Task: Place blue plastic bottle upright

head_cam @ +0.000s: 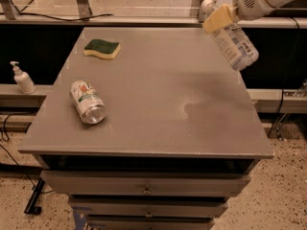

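Blue plastic bottle (237, 47) hangs tilted in the air over the far right corner of the counter (168, 95), cap end up and to the left, base down toward the right edge, clear of the surface. The hand (221, 19) is closed around its upper part, one tan finger pad lying across it. Open counter spreads below and toward the front edge. A soda can (88, 102) lies on its side near the left edge; a sponge (101, 49) sits at the far left.
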